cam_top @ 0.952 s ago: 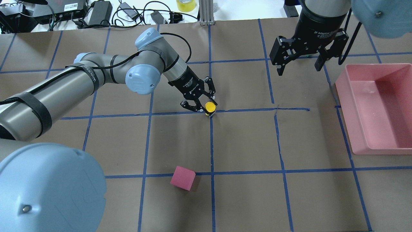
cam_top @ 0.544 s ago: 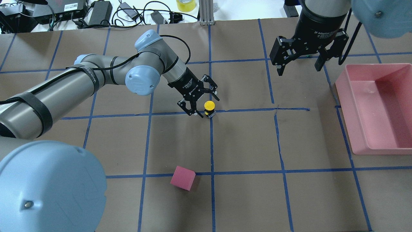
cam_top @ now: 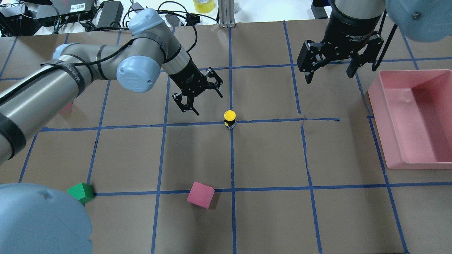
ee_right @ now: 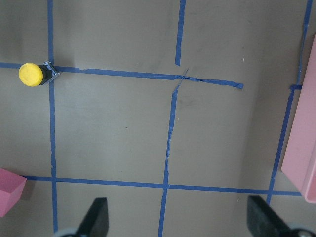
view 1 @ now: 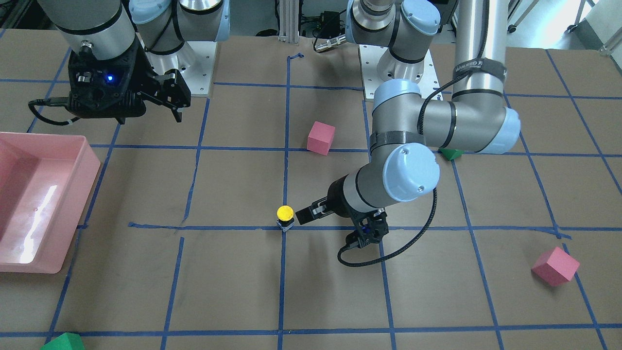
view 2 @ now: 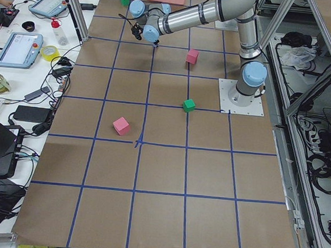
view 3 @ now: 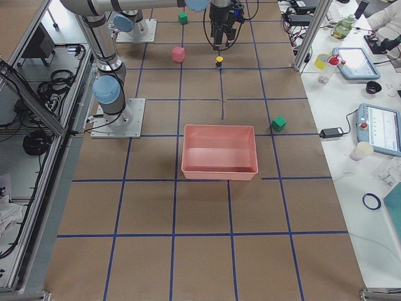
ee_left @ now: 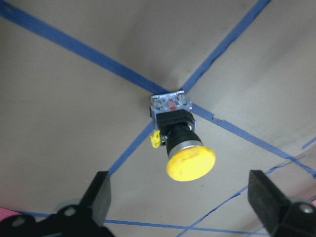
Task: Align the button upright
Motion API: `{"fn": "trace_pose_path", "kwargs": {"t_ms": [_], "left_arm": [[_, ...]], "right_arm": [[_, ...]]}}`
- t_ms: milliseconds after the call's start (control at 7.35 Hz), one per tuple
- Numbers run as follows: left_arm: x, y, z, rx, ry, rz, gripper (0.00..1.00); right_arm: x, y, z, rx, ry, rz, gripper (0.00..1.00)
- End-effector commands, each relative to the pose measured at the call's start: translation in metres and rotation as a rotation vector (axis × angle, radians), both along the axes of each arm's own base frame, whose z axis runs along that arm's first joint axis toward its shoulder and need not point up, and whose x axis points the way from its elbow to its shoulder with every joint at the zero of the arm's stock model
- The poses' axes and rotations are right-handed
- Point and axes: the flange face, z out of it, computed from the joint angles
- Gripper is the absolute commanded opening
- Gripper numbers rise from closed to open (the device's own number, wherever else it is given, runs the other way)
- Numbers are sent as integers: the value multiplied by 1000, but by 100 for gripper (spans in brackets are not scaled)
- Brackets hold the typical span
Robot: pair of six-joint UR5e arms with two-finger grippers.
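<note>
The button (cam_top: 230,118) stands upright on a blue tape crossing at the table's middle, yellow cap up and blocky body on the paper. It also shows in the front view (view 1: 285,216) and the left wrist view (ee_left: 180,143). My left gripper (cam_top: 208,104) is open and empty, raised and set back to the button's left, not touching it. In the left wrist view its fingers (ee_left: 98,197) frame the button from a distance. My right gripper (cam_top: 328,77) is open and empty, high over the far right of the table; its wrist view shows the button (ee_right: 33,74) at upper left.
A pink bin (cam_top: 379,120) stands at the right edge. A pink cube (cam_top: 200,194) lies near the front middle and a green cube (cam_top: 81,193) at the front left. Another pink cube (view 1: 555,265) lies near the left arm's side. Cables lie beyond the far edge.
My left gripper opened off the button, then rose and drew back to the left. The button stays upright on the tape crossing. The right arm has not moved.
</note>
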Motion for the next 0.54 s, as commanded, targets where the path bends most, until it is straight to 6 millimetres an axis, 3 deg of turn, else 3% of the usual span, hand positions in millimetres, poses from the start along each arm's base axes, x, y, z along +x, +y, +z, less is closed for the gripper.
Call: {"fn": "trace_pose_path", "kwargs": {"t_ms": [0,136,408], "left_arm": [[65,13,77,-83,-122,-228,100],[78,29,117,-156,-238,-378,100],[83,72,178,-193,-293,-436,100]], "right_arm": [[-1,-1,0,-2,1,9,100],[-2,-2,-1,-3,-1,17,100],[-7,-3,-1,0,-9,110,100]]}}
